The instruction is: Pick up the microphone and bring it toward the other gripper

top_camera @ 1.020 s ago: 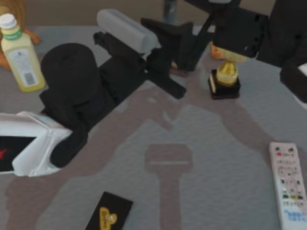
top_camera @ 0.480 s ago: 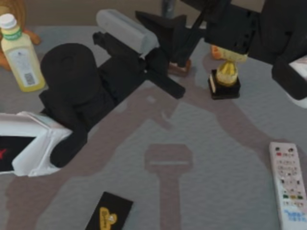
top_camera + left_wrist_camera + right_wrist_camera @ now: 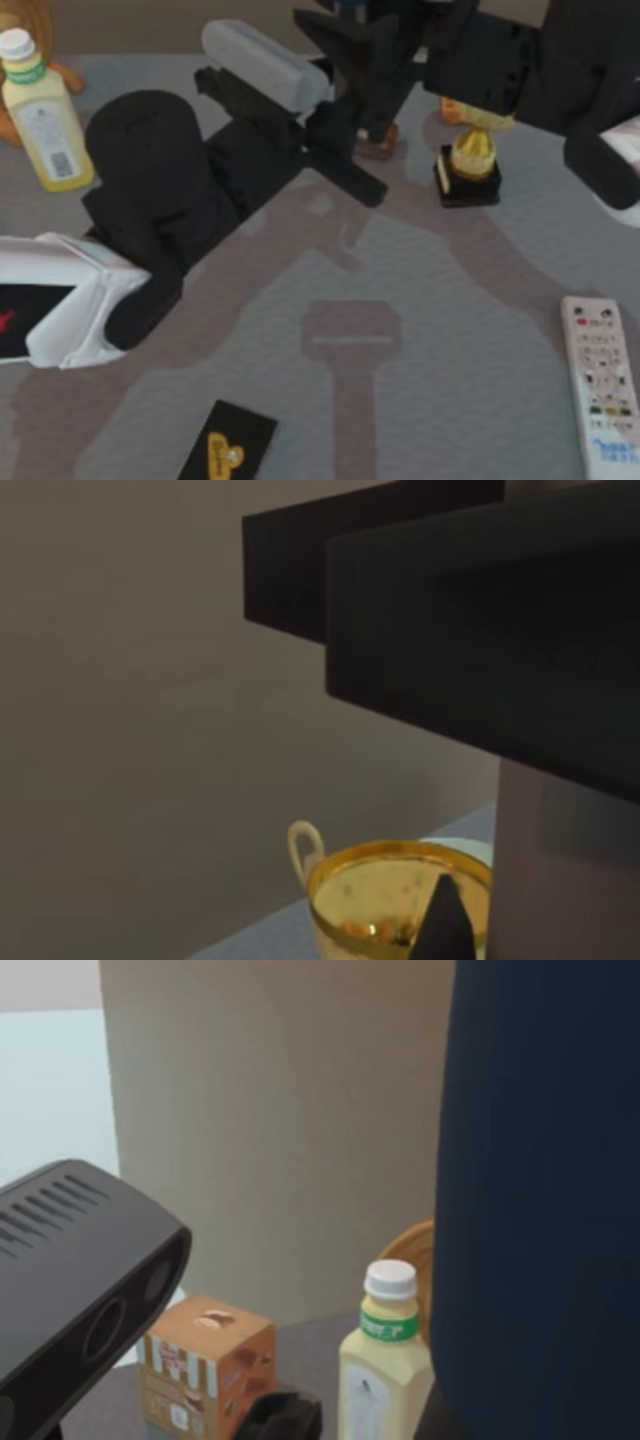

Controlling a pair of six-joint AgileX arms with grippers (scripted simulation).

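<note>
Microphone [image 3: 540,1200] fills one side of the right wrist view as a dark navy mass very close to the lens, which fits it being pinched in the right gripper [image 3: 372,85] and carried off the table [image 3: 450,330]. From above it is almost wholly hidden behind that gripper's black fingers, high over the far middle of the table. It is held aloft, not laid down, so that its free end can be offered across. The left gripper [image 3: 320,140] waits just beside it, a little nearer and to the left. Its two wedge fingers look spread wide, a pose suited to receiving, though they do not yet close on anything. The two grippers are near enough to overlap from above, so I judge the bringing-over almost done. A gold trophy [image 3: 470,160] on a black base stands just right of the meeting point and is worth avoiding. A yellow bottle [image 3: 40,115] stands at the far left and a white remote control [image 3: 603,385] lies at the near right, both well apart.
</note>
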